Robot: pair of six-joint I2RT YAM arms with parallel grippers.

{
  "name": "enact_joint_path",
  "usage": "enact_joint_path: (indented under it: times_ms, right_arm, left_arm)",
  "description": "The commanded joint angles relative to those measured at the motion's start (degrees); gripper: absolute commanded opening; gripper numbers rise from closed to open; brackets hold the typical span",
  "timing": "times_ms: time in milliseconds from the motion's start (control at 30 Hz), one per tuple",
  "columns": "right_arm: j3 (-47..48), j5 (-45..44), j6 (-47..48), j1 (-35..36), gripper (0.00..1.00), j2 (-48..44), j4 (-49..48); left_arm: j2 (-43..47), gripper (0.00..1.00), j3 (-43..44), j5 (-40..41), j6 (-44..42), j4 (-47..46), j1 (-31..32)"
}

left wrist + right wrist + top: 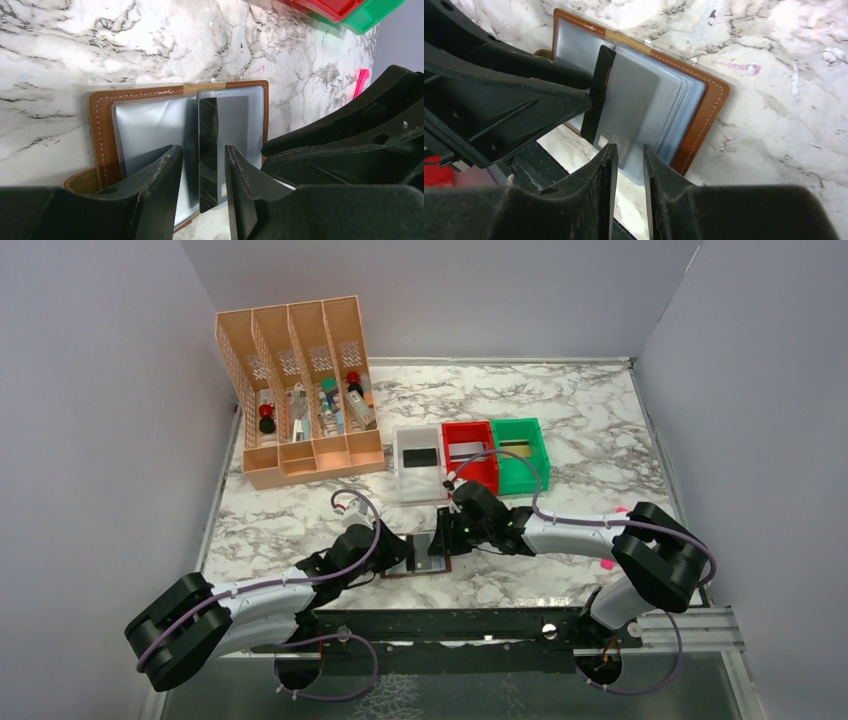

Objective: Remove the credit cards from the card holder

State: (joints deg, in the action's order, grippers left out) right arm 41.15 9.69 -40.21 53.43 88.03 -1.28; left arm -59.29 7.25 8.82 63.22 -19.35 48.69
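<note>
A small brown leather-like folding card holder [428,562] lies open near the middle of the white marble table's [580,430] near edge, with both grippers over it. The overhead view partly hides its inside. The left wrist view shows clear grey sleeves [150,125] and a thin dark credit card [208,165] jutting from a sleeve, between the left gripper's [202,148] spread fingers and clear of both. The right wrist view shows the right gripper's [630,147] fingers nearly together at one sleeve's lower edge; I cannot tell whether they pinch it.
</note>
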Motion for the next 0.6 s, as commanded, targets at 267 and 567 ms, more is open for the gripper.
enact_joint_path:
  times_ms: [267,567]
  right_arm:
    - [1.63,3.58,-0.58,0.36,0.33,3.97,-2.22]
    - [-4.27,-2.26,-4.51,0.36,0.33,5.37,-3.84]
  left_arm:
    - [-0.02,0.42,-1.75,-0.08,-2.81,7.65,-0.33]
    - [-2.24,0.42,-2.80,-1.60,-3.34,4.87,-0.34]
